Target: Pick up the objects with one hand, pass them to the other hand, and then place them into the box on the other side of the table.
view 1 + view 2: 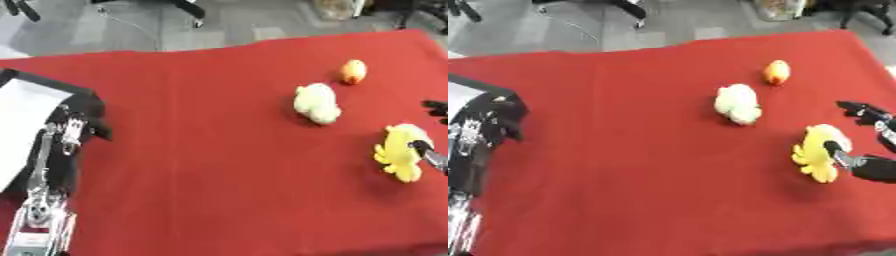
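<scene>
My right hand [859,150] is open over the yellow plush toy [820,152], just nearer me than the white plush toy [737,103]. Only one finger is crossing it, so it may be slipping free on lifting. My left hand [66,132] is raised at the near left edge of the table; I cannot tell its fingers.

the left arm [42,190], at about eight o'clock, is black with silver metal links and a pale, bright joint block low down. the right hand [866,150], at three o'clock, shows black fingers with silvery-white segments.
</scene>
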Robot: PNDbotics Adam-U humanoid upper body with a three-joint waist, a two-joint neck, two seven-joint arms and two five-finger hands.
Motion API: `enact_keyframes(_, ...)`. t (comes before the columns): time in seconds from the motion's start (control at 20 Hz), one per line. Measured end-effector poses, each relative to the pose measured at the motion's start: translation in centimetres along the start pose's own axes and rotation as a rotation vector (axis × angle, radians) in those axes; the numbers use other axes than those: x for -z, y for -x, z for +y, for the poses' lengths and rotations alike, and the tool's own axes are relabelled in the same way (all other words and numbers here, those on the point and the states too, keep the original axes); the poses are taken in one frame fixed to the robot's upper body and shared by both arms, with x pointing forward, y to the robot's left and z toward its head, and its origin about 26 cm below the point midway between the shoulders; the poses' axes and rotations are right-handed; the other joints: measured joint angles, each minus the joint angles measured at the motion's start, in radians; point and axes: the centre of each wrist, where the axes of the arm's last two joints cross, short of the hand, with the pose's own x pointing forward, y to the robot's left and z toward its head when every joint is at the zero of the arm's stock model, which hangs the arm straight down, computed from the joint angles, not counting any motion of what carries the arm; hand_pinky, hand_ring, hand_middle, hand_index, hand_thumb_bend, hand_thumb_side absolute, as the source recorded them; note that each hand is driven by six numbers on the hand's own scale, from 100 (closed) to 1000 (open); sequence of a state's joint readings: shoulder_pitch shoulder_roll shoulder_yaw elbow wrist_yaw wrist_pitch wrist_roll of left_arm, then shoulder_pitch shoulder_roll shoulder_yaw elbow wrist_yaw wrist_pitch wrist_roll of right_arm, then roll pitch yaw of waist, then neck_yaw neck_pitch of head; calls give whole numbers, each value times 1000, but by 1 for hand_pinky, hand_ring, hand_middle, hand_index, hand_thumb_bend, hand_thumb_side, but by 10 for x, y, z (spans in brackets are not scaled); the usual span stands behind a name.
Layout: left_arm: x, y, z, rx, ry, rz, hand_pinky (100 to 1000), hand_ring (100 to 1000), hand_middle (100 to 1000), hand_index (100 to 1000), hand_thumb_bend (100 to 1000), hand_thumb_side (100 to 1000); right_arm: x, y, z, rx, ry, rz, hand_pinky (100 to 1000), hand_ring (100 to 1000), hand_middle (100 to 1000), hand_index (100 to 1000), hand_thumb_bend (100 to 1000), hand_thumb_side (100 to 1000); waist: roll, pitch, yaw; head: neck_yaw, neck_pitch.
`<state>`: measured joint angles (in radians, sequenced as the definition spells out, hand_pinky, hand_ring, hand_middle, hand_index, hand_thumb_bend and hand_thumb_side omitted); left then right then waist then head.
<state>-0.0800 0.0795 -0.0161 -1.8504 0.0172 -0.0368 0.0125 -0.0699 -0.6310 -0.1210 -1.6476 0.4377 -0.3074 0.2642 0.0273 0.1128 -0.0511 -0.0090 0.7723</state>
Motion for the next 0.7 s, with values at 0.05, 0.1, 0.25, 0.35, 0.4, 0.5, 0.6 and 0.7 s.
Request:
enact_keyframes(0.05, 0, 0, 0, 0, 0, 0, 448, 454, 651, 833, 365, 714, 0, 0, 0, 0, -1, 1, 877, 922, 941, 995, 200, 549, 0, 0, 0, 0, 0)
enact_keyframes(0.1, 0, 0, 0, 0, 0, 0, 448, 454, 650, 833, 366, 714, 0, 0, 0, 0, -1, 1, 877, 922, 941, 995, 200, 549, 0, 0, 0, -1, 0)
enact_keyframes(0.25, 0, 0, 0, 0, 0, 0, 448, 454, 651, 833, 366, 714, 0, 0, 0, -1, -2, 1, 877, 923, 941, 995, 200, 550, 0, 0, 0, -3, 0)
enact_keyframes(0.35, 0, 0, 0, 0, 0, 0, 448, 454, 651, 833, 365, 714, 0, 1, 0, -2, -3, 1, 877, 923, 941, 995, 201, 551, 0, 0, 0, -3, 0)
enact_keyframes(0.4, 0, 0, 0, 0, 0, 0, 448, 453, 651, 833, 365, 715, 0, 1, 0, -2, -7, 1, 878, 923, 941, 996, 201, 554, 0, 0, 0, -3, 0)
enact_keyframes(0.5, 0, 0, 0, 0, 1, 1, 448, 453, 651, 833, 365, 715, 2, 2, 0, -6, -20, 1, 878, 923, 942, 998, 202, 559, 0, 0, 1, -4, 0)
enact_keyframes(0.6, 0, 0, 0, 0, 2, 2, 448, 454, 651, 833, 364, 714, 2, 4, 1, -9, -43, 5, 878, 923, 941, 998, 202, 564, 0, 0, 2, -4, 0)
enact_keyframes(0.7, 0, 0, 0, 0, 3, 2, 448, 453, 651, 833, 364, 714, 3, 7, 3, -10, -74, 15, 878, 922, 941, 999, 203, 567, 0, 0, 3, -5, 0)
